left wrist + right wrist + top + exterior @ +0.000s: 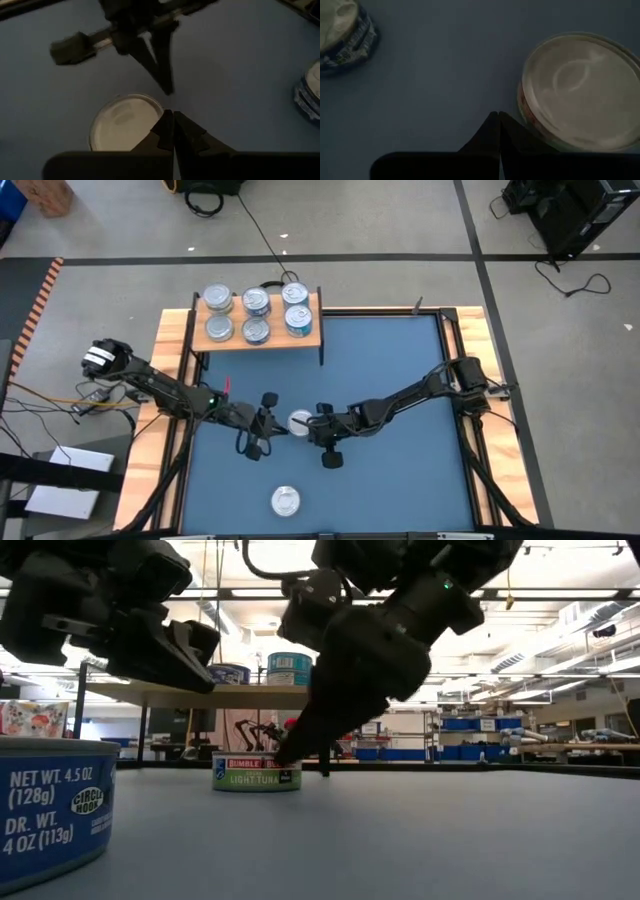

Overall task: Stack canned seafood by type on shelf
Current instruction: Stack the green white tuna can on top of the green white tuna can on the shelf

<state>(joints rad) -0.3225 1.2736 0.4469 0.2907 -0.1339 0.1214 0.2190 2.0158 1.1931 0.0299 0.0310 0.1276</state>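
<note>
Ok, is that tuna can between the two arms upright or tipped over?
Upright. The tuna can sits flat on the blue table with its label level, and its silvery lid faces up in the high view.

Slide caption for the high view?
Both shut grippers, left and right, flank one tuna can; six cans fill the shelf.

Shiny metal tins (300, 421), wooden shelf (312, 338)
</note>
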